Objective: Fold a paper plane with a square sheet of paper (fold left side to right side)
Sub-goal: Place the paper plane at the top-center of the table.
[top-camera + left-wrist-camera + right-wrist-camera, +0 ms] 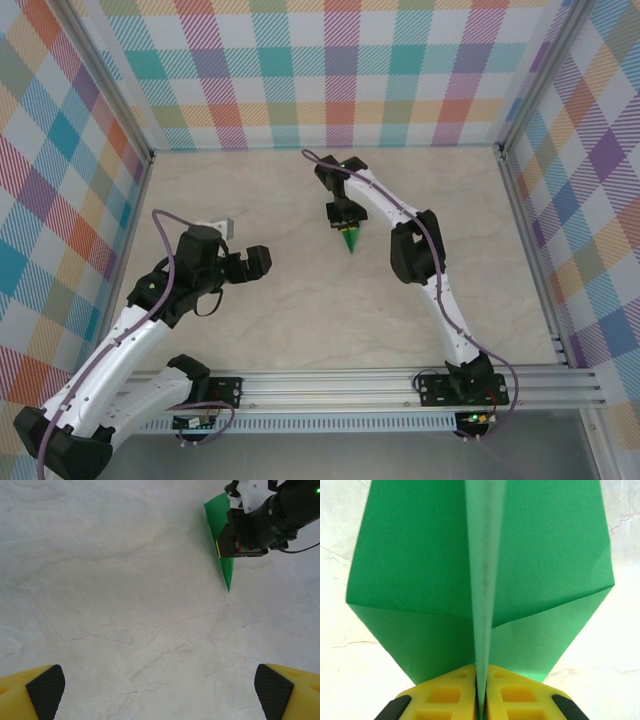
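paper plane (420, 570), a slim bright green folded dart, is sitting with its centre fin between the right gripper's (481, 682) yellow jaws, which are pinching it, wings spreading either side ahead of them. folding is looking finished, so the next move is probably calling for a gentle release onto the pale marbled tabletop (100, 605). the right arm is reaching forward, wrist tipping down. the left gripper (160, 692) is hovering, jaws spread wide, the plane well ahead of them.
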